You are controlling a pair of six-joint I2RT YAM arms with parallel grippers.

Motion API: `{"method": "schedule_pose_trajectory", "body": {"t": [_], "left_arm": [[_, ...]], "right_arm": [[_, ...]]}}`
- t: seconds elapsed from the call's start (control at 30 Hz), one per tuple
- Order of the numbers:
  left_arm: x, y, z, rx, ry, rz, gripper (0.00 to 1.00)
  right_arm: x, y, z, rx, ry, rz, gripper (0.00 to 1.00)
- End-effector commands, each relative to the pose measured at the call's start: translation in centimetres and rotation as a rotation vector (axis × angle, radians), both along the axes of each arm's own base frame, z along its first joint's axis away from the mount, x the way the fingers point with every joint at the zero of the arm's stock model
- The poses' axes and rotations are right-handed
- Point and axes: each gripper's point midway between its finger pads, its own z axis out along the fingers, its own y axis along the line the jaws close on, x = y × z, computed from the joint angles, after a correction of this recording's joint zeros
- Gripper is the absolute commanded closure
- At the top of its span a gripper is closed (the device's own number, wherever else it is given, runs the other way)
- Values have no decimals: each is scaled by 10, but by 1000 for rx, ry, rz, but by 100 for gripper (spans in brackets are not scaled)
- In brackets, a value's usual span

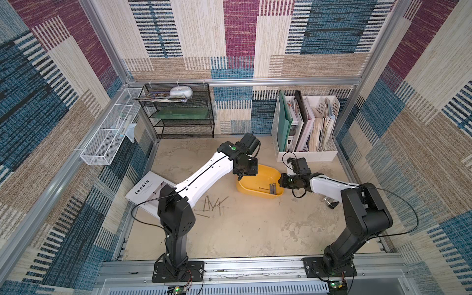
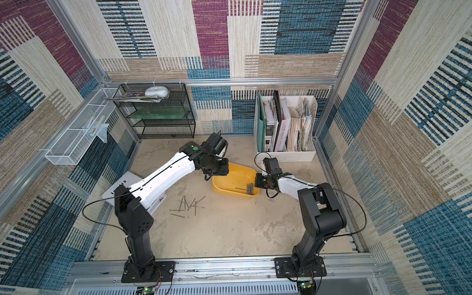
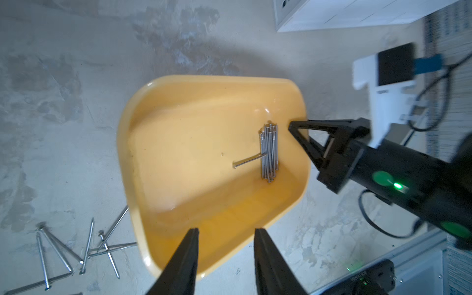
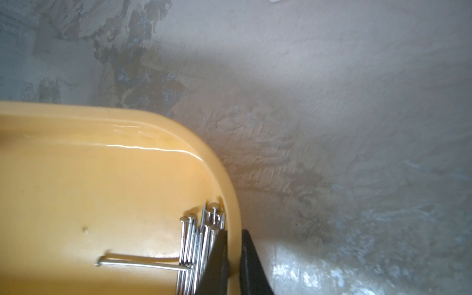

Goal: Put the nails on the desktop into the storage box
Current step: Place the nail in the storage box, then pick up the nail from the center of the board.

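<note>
**Both claws at the storage box, loose nails on the counter**

My right claw (image 4: 233, 245) is clamped on the end wall of the storage box (image 1: 251, 190), one finger inside the yellow tub and one outside, with the rim pinched between them. My left claw (image 3: 226, 229) hangs over the opposite end of the box with its fingers apart and nothing between them.

Inside the box, a bundle of nails (image 3: 269, 150) lies side by side against the wall my right claw grips, touching its inner finger in the right wrist view. A single nail (image 3: 249, 161) lies crosswise on the box floor, its tip meeting the bundle.

The loose nails (image 1: 213, 204) lie on the counter (image 1: 255, 229), off the front left corner of the box and beside my left forearm. Several cross over one another in a tangle, and a few lie flat at the edge of the group. Bare counter separates them from the box.

A white magazine (image 1: 145, 190) lies on the counter's left side, partly under my left arm in both top views. At the back stand a black mesh shelf (image 1: 178, 115) and a white file organiser (image 1: 306, 155), the organiser close behind my right wrist. A white mesh basket (image 1: 102, 143) hangs on the left wall, well apart from the nails.
</note>
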Motion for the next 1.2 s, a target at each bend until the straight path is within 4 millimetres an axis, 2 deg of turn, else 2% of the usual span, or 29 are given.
{"method": "schedule_pose_trajectory", "body": {"t": [0.0,0.13,0.23,0.47,0.63,0.93,1.17], "left_arm": [[-5,37,9,93,-97,-48,60],[-18,90,-22,138,-90,-89,59],[-24,106,-55,157,-55,-152,59],[-29,89,-117,162,74,-294,61],[-38,96,-155,238,172,-368,63],[-41,107,-191,330,269,-375,67],[-45,120,-213,407,332,-358,77]], "right_arm": [[-26,-22,-25,-120,123,-15,100],[-26,-30,-24,-137,129,-23,100],[-26,-37,-26,-147,135,-33,100],[-29,-49,-32,-166,151,-56,100],[-30,-52,-33,-162,153,-63,100],[-29,-51,-33,-158,151,-58,100],[-30,-52,-33,-160,143,-54,100]]}}
